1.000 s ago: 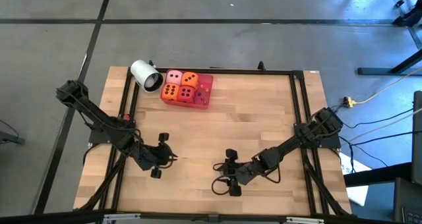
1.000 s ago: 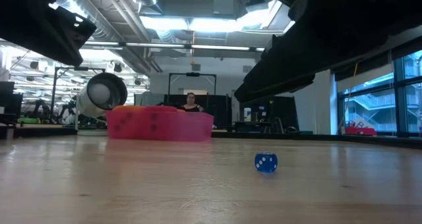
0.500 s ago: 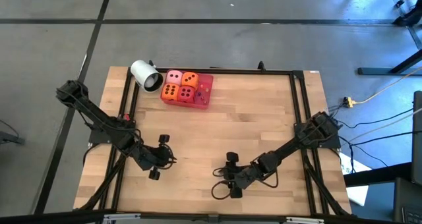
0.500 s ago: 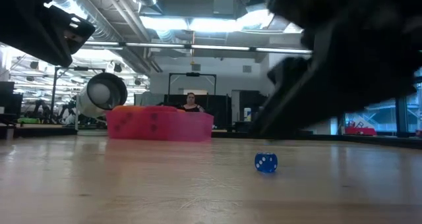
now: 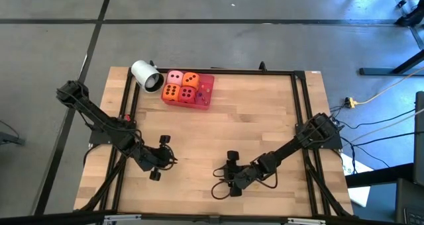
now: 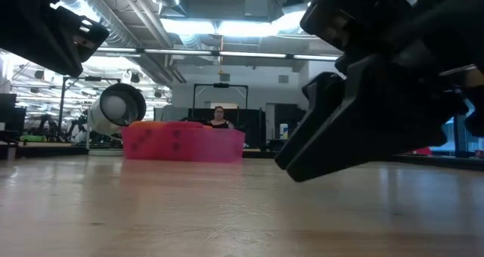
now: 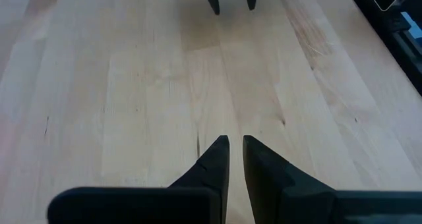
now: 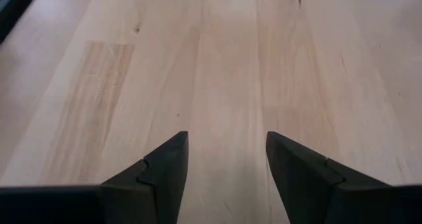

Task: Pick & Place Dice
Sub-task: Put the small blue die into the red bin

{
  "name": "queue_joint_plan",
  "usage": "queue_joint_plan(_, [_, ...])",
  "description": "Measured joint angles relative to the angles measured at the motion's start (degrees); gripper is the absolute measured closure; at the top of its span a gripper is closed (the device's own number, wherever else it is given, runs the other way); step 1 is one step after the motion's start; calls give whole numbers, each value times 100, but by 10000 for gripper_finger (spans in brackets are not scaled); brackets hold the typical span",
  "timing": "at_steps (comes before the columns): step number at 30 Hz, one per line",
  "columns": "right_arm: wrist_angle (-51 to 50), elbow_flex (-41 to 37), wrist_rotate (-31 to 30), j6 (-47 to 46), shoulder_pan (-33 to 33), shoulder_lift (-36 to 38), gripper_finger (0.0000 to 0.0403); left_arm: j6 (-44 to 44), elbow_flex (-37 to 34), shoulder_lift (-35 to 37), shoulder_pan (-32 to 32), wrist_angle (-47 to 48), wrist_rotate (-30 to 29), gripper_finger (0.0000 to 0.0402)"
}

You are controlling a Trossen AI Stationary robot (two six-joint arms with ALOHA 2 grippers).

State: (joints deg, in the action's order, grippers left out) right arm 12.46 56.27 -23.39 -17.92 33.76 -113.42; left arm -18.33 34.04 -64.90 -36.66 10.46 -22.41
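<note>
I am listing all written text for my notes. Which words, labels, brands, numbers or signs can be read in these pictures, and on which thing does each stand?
No readable text in any view.
Dice in the red tray: dark pips only, no printed numbers.
White cup lying on its side: no label shows.
Room behind the table in the low view: any signs are too small and blurred to read.

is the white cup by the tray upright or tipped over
Tipped over: the white cup lies on its side beside the red tray, its dark grey inside facing the dice; the low view shows its round mouth sideways.

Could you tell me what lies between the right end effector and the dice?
Only bare wood: in the high view nothing sits between the right end effector and the dice.
</note>
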Motion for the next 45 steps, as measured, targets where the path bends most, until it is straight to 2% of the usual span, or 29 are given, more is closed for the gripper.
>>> queue_joint_plan(4, [-637,0,-114,-11,91,340,197,0,0,0,-1,0,-1,363])
queue_joint_plan(9, [-1676,0,-283,-837,256,1058,197,0,0,0,-1,0,-1,360])
queue_joint_plan(11, [-2061,0,-37,-1223,330,1326,197,0,0,0,-1,0,-1,359])
queue_joint_plan(14, [-2744,0,674,-1827,482,1570,197,2,0,0,1,0,-1,360])
queue_joint_plan(18, [-3330,0,1020,-2331,759,1585,197,2,0,0,1,-1,-1,363])
queue_joint_plan(20, [-3437,0,1005,-2286,881,1492,197,289,9,1,0,93,85,364])
queue_joint_plan(25, [-3502,0,999,-2205,1008,1266,197,1950,4,2,-12,462,1014,360])
queue_joint_plan(28, [-3584,-2,1076,-2198,1008,1029,197,2379,4,2,-10,449,1298,359])
queue_joint_plan(37, [-3481,10,868,-2190,1015,851,197,2500,4,2,-12,433,1354,361])
queue_joint_plan(42, [-3432,7,863,-2187,1014,843,200,3348,4,2,-10,417,1316,359])
queue_joint_plan(45, [-3371,4,820,-2141,1012,835,213,3458,4,2,-10,365,1315,360])
